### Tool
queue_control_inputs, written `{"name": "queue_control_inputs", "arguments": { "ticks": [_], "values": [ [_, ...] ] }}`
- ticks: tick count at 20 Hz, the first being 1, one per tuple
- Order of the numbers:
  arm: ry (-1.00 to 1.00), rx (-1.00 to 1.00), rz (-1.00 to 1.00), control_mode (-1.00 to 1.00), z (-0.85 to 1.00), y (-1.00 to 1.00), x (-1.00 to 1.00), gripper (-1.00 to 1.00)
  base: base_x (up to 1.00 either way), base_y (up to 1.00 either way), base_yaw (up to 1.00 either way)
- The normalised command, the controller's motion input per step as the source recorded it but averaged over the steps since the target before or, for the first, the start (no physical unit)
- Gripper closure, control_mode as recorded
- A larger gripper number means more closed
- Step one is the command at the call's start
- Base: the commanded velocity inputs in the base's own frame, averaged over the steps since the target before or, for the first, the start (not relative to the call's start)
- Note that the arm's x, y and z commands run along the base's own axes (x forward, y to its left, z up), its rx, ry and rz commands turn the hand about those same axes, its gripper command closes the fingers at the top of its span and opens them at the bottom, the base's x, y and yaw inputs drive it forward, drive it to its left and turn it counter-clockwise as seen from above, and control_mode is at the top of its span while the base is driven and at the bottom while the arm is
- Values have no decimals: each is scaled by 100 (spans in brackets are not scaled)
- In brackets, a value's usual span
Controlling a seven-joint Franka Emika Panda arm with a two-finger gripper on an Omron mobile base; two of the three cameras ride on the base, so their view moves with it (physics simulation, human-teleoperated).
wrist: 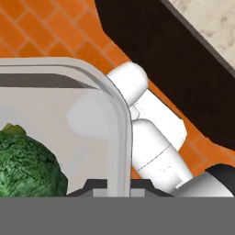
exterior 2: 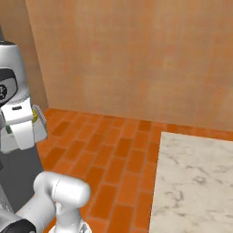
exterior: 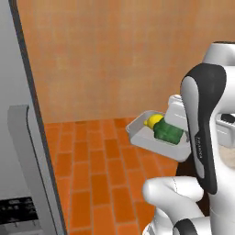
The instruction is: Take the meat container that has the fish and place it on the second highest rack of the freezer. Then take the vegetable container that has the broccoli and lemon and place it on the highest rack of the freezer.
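Holding the vegetable container [exterior: 158, 140] up off the tiled floor [exterior: 96, 170] with my hand [wrist: 118, 183], jaws nearly closed and pinching the container's rim at its corner. Broccoli [exterior: 168, 132] and lemon [exterior: 153, 120] sit touching inside the tray, which hangs beside the arm. Grey freezer door [exterior: 20, 137] with its bar handle stands at far left, well apart. Marble tabletop [exterior 2: 195, 182] lies off to the right.
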Motion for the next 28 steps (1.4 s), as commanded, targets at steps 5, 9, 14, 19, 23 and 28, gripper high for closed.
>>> {"name": "queue_control_inputs", "arguments": {
  "ticks": [5, 9, 14, 19, 23, 28],
  "values": [
    [0, 0, 0, 100, 0, 0, 0, 100, 100, -14, 30],
    [0, 0, 0, 100, 0, 0, 0, 100, 100, -13, 32],
    [0, 0, 0, 100, 0, 0, 0, 100, 100, -11, 41],
    [0, 0, 0, 100, 0, 0, 0, 100, 100, -3, 60],
    [0, 0, 0, 100, 0, 0, 0, 100, 71, 0, 79],
    [0, 0, 0, 100, 0, 0, 0, 100, 20, 0, 89]
  ]
}}
